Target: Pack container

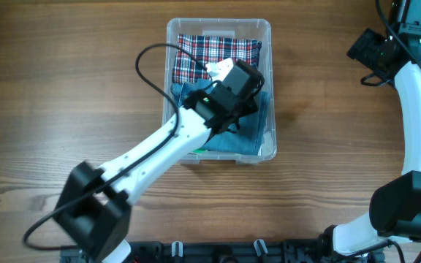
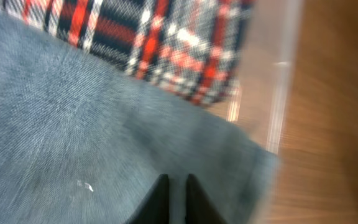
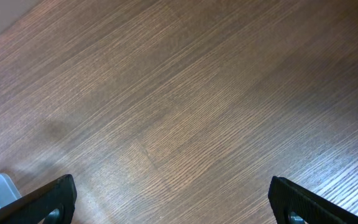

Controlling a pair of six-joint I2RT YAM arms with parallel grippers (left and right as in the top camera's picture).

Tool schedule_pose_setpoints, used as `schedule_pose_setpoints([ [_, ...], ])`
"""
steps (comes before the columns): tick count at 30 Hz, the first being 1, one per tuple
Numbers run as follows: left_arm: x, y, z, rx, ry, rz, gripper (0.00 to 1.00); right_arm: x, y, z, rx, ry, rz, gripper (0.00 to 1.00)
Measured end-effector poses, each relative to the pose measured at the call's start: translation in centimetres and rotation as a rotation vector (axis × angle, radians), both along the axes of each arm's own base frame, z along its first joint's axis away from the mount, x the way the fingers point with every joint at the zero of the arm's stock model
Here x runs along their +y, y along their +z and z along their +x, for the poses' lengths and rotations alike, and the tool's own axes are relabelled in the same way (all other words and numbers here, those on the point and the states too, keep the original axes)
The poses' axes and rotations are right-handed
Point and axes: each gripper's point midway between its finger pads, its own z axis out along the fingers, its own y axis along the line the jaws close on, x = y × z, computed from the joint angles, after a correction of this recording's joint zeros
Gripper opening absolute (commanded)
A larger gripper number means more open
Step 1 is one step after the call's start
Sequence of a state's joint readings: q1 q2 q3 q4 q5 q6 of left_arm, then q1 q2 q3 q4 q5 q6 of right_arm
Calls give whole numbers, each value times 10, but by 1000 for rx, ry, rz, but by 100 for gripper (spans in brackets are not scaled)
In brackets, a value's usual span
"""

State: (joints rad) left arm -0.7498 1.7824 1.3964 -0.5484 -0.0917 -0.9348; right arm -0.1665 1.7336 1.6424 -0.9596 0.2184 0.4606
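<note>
container (image 1: 169,44): mid-counter (image 1: 64,88), holding plaid cloth (image 1: 196,52) and denim (image 1: 248,139), half hidden by left arm (image 1: 159,146) | left claw (image 2: 174,182): clenched to a slit over blurred denim | right claw (image 3: 173,202): released, fingers cropped

One clear container (image 1: 218,21), one plaid cloth (image 1: 196,52), one denim cloth (image 1: 253,135), two arms (left arm (image 1: 152,150), right arm (image 1: 419,117)), two grippers (left gripper (image 2: 175,182), right gripper (image 3: 169,190)) and one wooden table (image 1: 50,88).
</note>
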Motion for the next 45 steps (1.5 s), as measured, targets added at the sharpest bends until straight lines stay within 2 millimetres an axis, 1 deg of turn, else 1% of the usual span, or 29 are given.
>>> schedule_pose_setpoints([
  [1,1,17,-1,-41,-32,-4,30,0,0,0,0,0,0,100],
  [2,4,30,-3,-72,-56,1,36,0,0,0,0,0,0,100],
  [5,24,64,-20,-107,-89,21,58,0,0,0,0,0,0,100],
  [6,34,78,-26,-120,-92,24,66,0,0,0,0,0,0,100],
  [8,53,98,-37,-136,-84,26,71,0,0,0,0,0,0,100],
  [10,69,109,-44,-139,-77,36,77,0,0,0,0,0,0,100],
  [11,76,111,-47,-132,-72,47,79,0,0,0,0,0,0,100],
  [14,103,109,-58,-86,-40,94,79,0,0,0,0,0,0,100],
  [16,119,108,-60,-65,-8,119,79,0,0,0,0,0,0,100],
  [19,139,113,-61,-62,34,132,78,0,0,0,0,0,0,100],
  [21,149,118,-65,-67,45,139,78,0,0,0,0,0,0,100],
  [25,169,138,-79,-118,59,145,78,0,0,0,0,0,0,100],
  [29,191,165,-101,-199,85,132,78,0,0,0,0,0,0,100],
  [33,223,198,-135,-317,130,105,79,0,0,0,0,0,0,100],
  [37,255,218,-170,-416,181,86,79,0,0,0,0,0,0,100],
  [39,268,228,-184,-472,206,61,79,0,0,0,0,0,0,100],
  [42,282,239,-199,-537,233,35,79,0,0,0,0,0,0,100],
  [43,284,240,-201,-547,233,34,82,0,0,0,0,0,0,100],
  [44,286,242,-203,-557,235,35,86,0,0,0,0,0,0,100],
  [45,287,242,-204,-564,234,39,100,0,0,0,0,0,0,100],
])
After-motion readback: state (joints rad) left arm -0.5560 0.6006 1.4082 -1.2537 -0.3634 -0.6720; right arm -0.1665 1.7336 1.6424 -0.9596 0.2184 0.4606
